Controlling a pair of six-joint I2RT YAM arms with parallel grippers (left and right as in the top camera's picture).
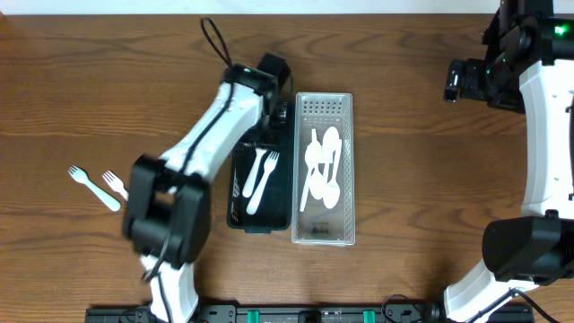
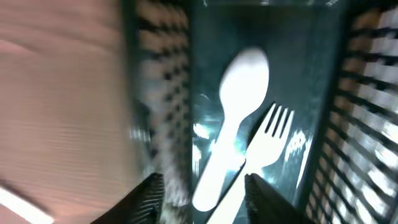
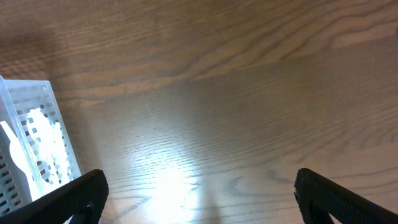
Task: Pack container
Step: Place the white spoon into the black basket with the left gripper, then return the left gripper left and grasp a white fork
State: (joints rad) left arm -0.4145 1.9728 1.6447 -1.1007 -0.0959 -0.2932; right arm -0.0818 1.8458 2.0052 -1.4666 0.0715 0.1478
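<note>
A black mesh tray [image 1: 235,193] holds a white spoon [image 2: 239,106] and a white fork [image 2: 268,140], which lie side by side [image 1: 260,177]. A clear mesh basket [image 1: 345,135] to its right holds several white spoons [image 1: 323,166]. A pale blue-green fork and a white fork [image 1: 82,178] [image 1: 113,184] lie on the table at the left. My left gripper [image 2: 205,199] is open and empty, low over the black tray; its view is blurred. My right gripper [image 3: 205,199] is wide open and empty over bare table at the far right [image 1: 454,82].
The wooden table [image 1: 421,179] lies between the basket and my right arm. The clear basket's corner [image 3: 31,143] shows at the left of the right wrist view. A black cable [image 1: 213,40] loops behind the left arm.
</note>
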